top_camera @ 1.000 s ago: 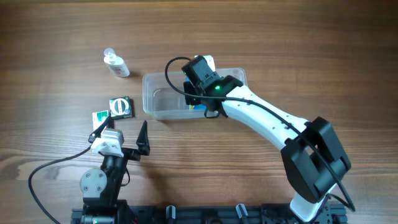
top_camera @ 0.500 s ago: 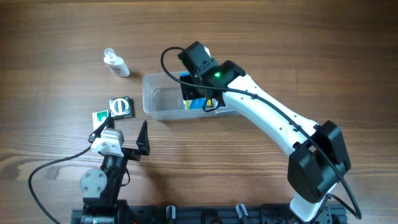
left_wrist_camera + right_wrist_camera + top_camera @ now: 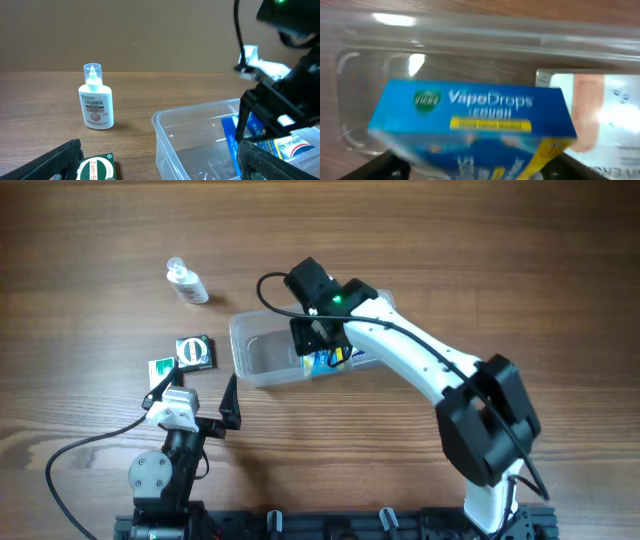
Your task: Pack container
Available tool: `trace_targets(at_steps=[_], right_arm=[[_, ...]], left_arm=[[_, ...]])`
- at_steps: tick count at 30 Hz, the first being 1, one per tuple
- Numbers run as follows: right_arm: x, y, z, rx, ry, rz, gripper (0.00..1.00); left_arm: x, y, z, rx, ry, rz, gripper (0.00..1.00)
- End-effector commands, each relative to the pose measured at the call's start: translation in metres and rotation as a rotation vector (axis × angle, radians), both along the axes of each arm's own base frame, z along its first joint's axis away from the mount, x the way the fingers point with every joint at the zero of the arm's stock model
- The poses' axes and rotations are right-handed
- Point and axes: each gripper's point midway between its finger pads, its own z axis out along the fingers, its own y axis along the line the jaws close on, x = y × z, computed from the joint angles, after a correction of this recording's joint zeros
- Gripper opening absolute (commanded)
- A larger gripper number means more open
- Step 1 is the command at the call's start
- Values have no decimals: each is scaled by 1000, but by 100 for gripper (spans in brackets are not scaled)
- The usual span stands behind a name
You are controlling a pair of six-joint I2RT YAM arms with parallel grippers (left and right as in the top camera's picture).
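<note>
Overhead view is showing the clear rectangular plastic container (image 3: 262, 358) sitting mid-worktop (image 3: 480, 260). Right gripper (image 3: 318, 345) is hovering inside it with a blue cardboard VapoDrops box (image 3: 470, 112) between its jaws, evidently for packing; clamped or releasing cannot be told. Left gripper (image 3: 197, 387) is resting spread wide, empty.

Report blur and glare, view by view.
Right wrist: blue VapoDrops box legible on top, smeared along its lower edge; glare on the container rim. Left wrist: Calamol bottle crisp, near fingers dark and soft. Overhead: even light, sharp; a green lamp glows on the right arm.
</note>
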Motion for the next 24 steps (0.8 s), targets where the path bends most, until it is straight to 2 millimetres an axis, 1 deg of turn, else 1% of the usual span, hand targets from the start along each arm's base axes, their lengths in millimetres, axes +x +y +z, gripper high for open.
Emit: trace_targets(at_steps=[1, 3, 6, 8, 9, 11, 15, 16, 18, 20, 24], right_arm=[[6, 8, 5, 29, -11, 37, 87], [12, 10, 12, 35, -29, 40, 89], [18, 13, 23, 49, -50, 46, 90], [18, 17, 28, 61, -51, 69, 87], [15, 21, 29, 81, -36, 79, 83], [5, 32, 29, 134, 8, 122, 68], [-5, 44, 29, 168, 31, 153, 57], [-6, 47, 30, 173, 31, 158, 48], [-9, 52, 30, 182, 32, 162, 40], [-12, 56, 31, 187, 36, 151, 39], [-21, 63, 26, 181, 50, 174, 31]], left_arm=[[0, -3, -2, 14, -1, -15, 100], [0, -3, -2, 14, -1, -16, 100], [0, -3, -2, 14, -1, -16, 100], [0, -3, -2, 14, -1, -16, 100], [0, -3, -2, 14, -1, -16, 100], [0, -3, -2, 14, -1, -16, 100], [0, -3, -2, 14, -1, -15, 100], [0, -3, -2, 14, -1, -15, 100], [0, -3, -2, 14, -1, -15, 100], [0, -3, -2, 14, -1, -15, 100], [0, -3, -2, 14, -1, -15, 100]])
